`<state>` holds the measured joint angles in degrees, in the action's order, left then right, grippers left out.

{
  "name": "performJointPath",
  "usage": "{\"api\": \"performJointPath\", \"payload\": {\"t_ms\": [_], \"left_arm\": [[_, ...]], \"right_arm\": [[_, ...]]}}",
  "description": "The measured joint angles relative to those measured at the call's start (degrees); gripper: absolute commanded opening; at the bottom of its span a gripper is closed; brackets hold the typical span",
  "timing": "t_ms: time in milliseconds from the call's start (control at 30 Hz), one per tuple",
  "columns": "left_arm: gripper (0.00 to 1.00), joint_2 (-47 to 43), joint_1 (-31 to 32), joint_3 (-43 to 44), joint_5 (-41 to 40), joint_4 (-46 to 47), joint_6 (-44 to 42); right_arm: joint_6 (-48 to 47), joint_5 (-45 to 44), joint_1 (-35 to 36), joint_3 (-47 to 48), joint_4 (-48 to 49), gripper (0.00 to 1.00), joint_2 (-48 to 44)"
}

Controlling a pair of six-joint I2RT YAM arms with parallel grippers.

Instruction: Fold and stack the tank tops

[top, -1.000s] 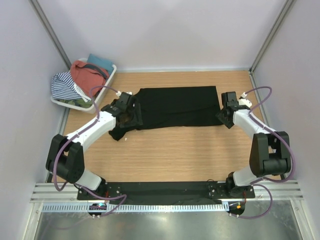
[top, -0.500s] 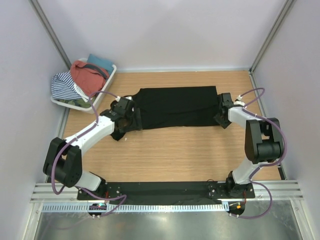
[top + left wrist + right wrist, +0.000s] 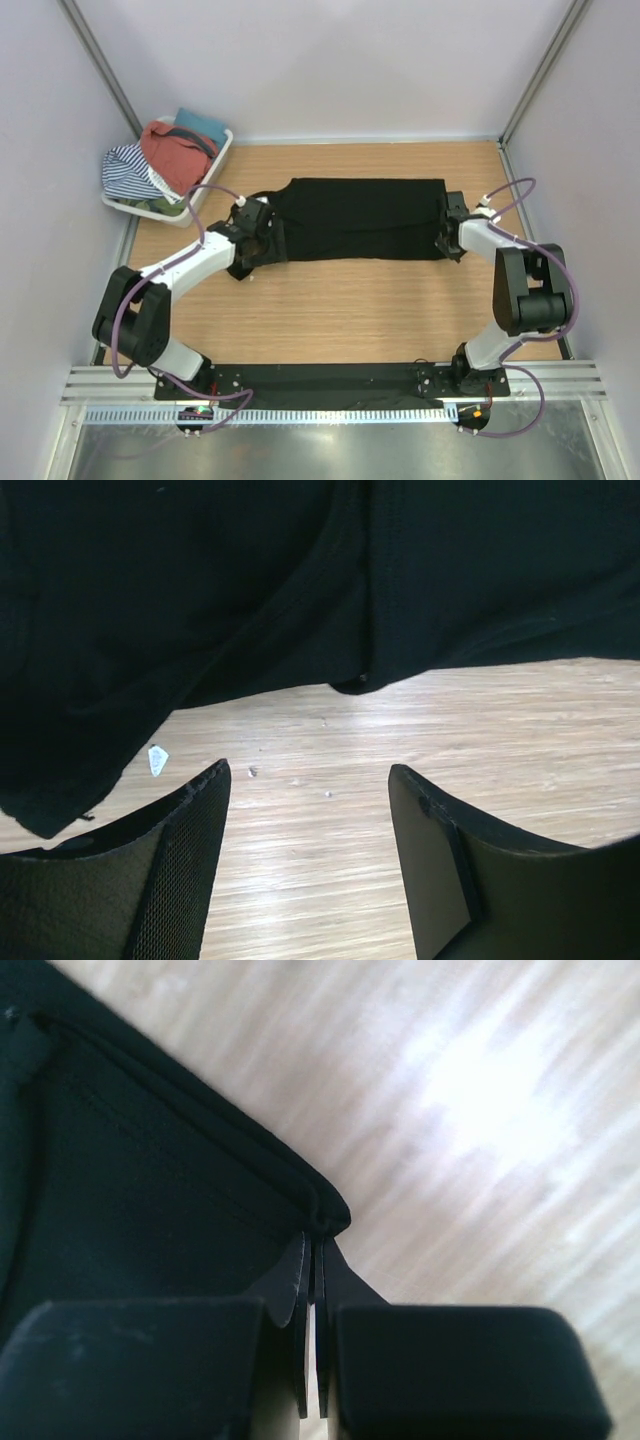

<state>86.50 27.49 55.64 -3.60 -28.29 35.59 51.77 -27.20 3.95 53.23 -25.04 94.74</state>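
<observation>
Spread flat on the tabletop (image 3: 350, 320), just right of the white basket (image 3: 224, 146): the black tank top (image 3: 360, 218); heaped inside that basket, the rust-red tank top (image 3: 172, 152). Wide open over bare wood at the cloth end nearer the basket, holding nothing: the left tool (image 3: 310, 810). Pinched tight on the cloth corner far from the basket: the right tool (image 3: 312, 1260).

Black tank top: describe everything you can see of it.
The black tank top is soft, plain, matte cloth with stitched hems. It lies flat as a wide band across the far half of the wooden table. Its left end is rumpled, with a strap looping out. The right gripper is pinched shut on its right corner hem. The left gripper hovers open at the left end, with only bare wood between its fingers.
</observation>
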Motion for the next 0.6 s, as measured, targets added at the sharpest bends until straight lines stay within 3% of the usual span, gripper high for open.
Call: {"api": "performJointPath", "payload": {"t_ms": [267,467,600], "left_arm": [[0.69,-9.5,0.0,-7.4,-2.1,-1.3,1.1],[0.58,-19.7,-1.0,-10.5,-7.3,-2.8,3.4],[0.54,-20.9,-3.5,-13.5,-9.7,-3.0,4.2]], "right_arm": [[-1.3,-1.4,-0.1,-8.6,-1.2,0.01,-7.9],[-1.9,-1.6,-0.1,-10.2,-0.8,0.01,-9.0],[-2.1,-1.6,-0.1,-10.2,-0.7,0.01,-9.0]]}}
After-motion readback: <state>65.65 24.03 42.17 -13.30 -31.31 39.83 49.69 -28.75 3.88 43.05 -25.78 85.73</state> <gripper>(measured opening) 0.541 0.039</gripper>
